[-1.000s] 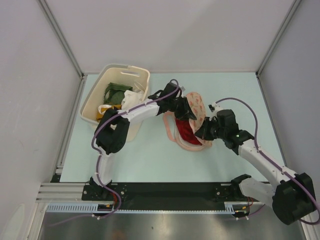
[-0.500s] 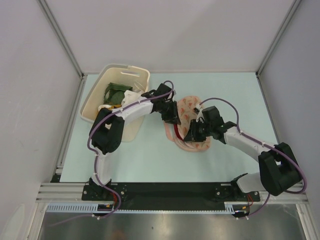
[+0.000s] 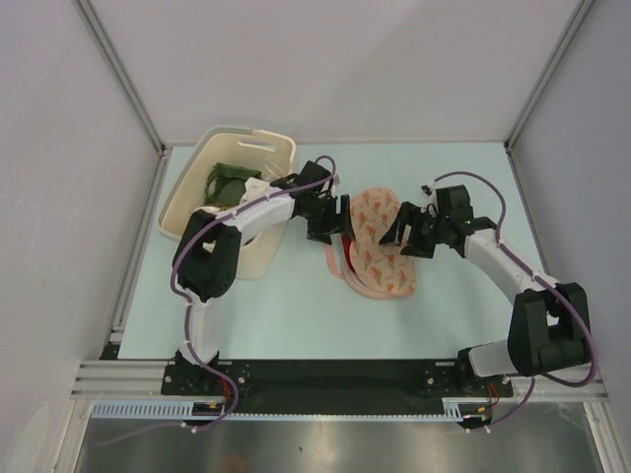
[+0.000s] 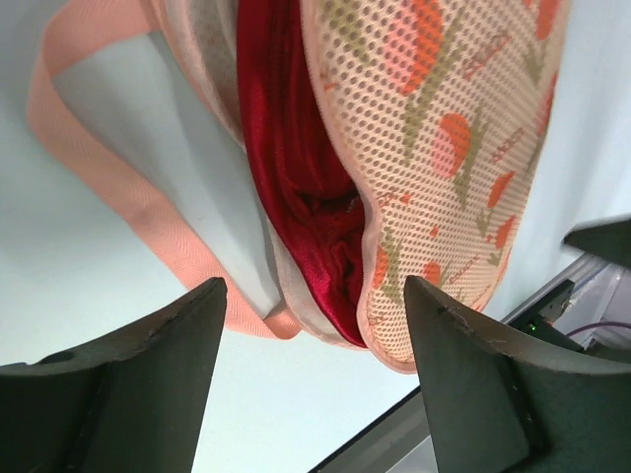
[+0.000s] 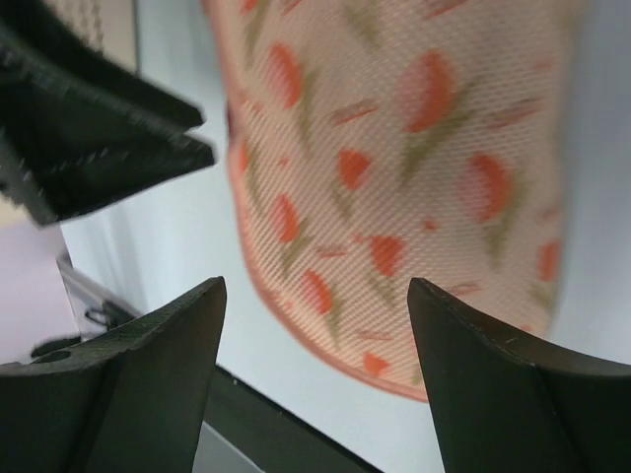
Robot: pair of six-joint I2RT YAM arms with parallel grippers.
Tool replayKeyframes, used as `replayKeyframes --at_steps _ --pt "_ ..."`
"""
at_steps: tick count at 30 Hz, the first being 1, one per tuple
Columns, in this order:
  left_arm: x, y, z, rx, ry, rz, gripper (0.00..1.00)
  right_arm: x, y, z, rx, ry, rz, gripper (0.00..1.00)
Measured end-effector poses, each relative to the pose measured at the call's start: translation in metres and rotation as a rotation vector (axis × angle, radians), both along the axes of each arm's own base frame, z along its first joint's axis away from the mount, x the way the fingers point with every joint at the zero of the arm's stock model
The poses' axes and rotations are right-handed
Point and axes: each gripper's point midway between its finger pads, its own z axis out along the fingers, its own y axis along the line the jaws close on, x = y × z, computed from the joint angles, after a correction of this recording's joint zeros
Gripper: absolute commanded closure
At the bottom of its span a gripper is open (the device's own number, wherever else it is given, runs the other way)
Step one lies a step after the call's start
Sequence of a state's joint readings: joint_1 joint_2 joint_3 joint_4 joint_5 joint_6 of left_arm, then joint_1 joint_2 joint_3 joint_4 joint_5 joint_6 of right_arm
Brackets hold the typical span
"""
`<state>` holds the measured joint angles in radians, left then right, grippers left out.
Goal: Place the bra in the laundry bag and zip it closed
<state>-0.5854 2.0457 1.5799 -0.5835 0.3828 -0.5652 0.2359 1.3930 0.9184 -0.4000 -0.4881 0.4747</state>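
The laundry bag (image 3: 383, 248), pale pink mesh with orange flower print, lies flat on the table between my two grippers. The deep red bra (image 3: 347, 260) shows through the gaping opening along its left edge; the left wrist view has the bra (image 4: 296, 168) tucked under the mesh flap (image 4: 444, 128), with the pink loop (image 4: 108, 187) lying on the table. My left gripper (image 3: 329, 225) (image 4: 311, 296) stands open at the bag's left edge, holding nothing. My right gripper (image 3: 401, 233) (image 5: 315, 291) hovers open over the bag's (image 5: 394, 148) right side, empty.
A cream plastic basket (image 3: 237, 140) stands at the back left with green (image 3: 229, 184), white (image 3: 258, 193) and yellow (image 3: 209, 212) clothes inside. The left arm reaches across its front corner. The black rail (image 3: 335, 376) runs along the near table edge.
Both grippers have gone from shut to open and let go of the bag. The right gripper moved slightly toward the back of the table. The bag now lies flatter over the bra.
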Motion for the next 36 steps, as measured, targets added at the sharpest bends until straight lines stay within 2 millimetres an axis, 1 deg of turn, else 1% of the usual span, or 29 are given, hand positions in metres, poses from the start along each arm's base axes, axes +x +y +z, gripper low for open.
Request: replayKeyframes --at_steps 3,5,8,11,16,20,26,31,34,35,36 --pt "0.003 -0.003 0.003 -0.025 -0.018 -0.018 0.24 0.014 -0.029 -0.001 -0.018 0.025 -0.097 0.2" --pt "0.005 -0.005 0.007 -0.033 -0.03 -0.027 0.26 0.021 -0.038 -0.003 -0.027 0.048 -0.125 0.2" --pt "0.011 -0.011 0.015 -0.056 -0.051 -0.038 0.25 0.027 -0.042 -0.009 -0.036 0.074 -0.134 0.2" --pt "0.02 -0.018 0.019 -0.075 -0.074 -0.046 0.23 0.026 -0.043 -0.012 -0.042 0.097 -0.137 0.2" --pt "0.024 -0.024 0.012 -0.086 -0.06 -0.057 0.22 0.026 -0.045 -0.014 -0.047 0.104 -0.137 0.2" --pt "0.022 -0.022 0.003 -0.068 -0.038 -0.055 0.21 0.027 -0.049 -0.017 -0.05 0.109 -0.143 0.2" --pt "0.02 -0.021 -0.002 -0.058 -0.022 -0.055 0.25 0.027 -0.049 -0.021 -0.049 0.124 -0.142 0.2" --pt "0.02 -0.022 -0.014 -0.051 0.001 -0.057 0.26 0.027 -0.049 -0.021 -0.045 0.126 -0.14 0.2" --pt "0.019 -0.024 -0.02 -0.054 0.016 -0.061 0.3 0.027 -0.05 -0.021 -0.041 0.127 -0.144 0.2" --pt "0.018 -0.025 -0.02 -0.062 0.02 -0.065 0.35 0.028 -0.052 -0.02 -0.039 0.127 -0.15 0.19" --pt "0.018 -0.026 -0.019 -0.071 0.021 -0.066 0.37 0.029 -0.055 -0.02 -0.038 0.129 -0.159 0.19"
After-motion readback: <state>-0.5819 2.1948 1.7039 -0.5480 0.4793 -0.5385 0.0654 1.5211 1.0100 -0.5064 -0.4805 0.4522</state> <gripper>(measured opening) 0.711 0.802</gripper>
